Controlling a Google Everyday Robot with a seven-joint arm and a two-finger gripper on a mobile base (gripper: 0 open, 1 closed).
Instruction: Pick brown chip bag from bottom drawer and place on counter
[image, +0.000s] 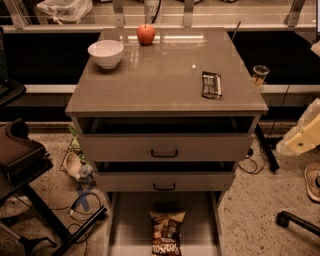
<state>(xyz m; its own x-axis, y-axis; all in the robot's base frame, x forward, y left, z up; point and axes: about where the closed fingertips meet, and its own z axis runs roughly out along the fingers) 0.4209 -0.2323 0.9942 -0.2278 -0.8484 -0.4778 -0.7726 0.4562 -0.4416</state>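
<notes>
The brown chip bag lies flat on the floor of the open bottom drawer, near its middle front, at the bottom of the view. The counter is the glossy grey-brown top of the cabinet above. My gripper shows as a pale cream shape at the right edge, level with the upper drawers. It is well right of the cabinet, far from the bag, and holds nothing that I can see.
On the counter stand a white bowl at the back left, a red apple at the back and a flat black wrapper at the right. Two drawers with black handles are slightly open. Black furniture and cables stand left, a chair base right.
</notes>
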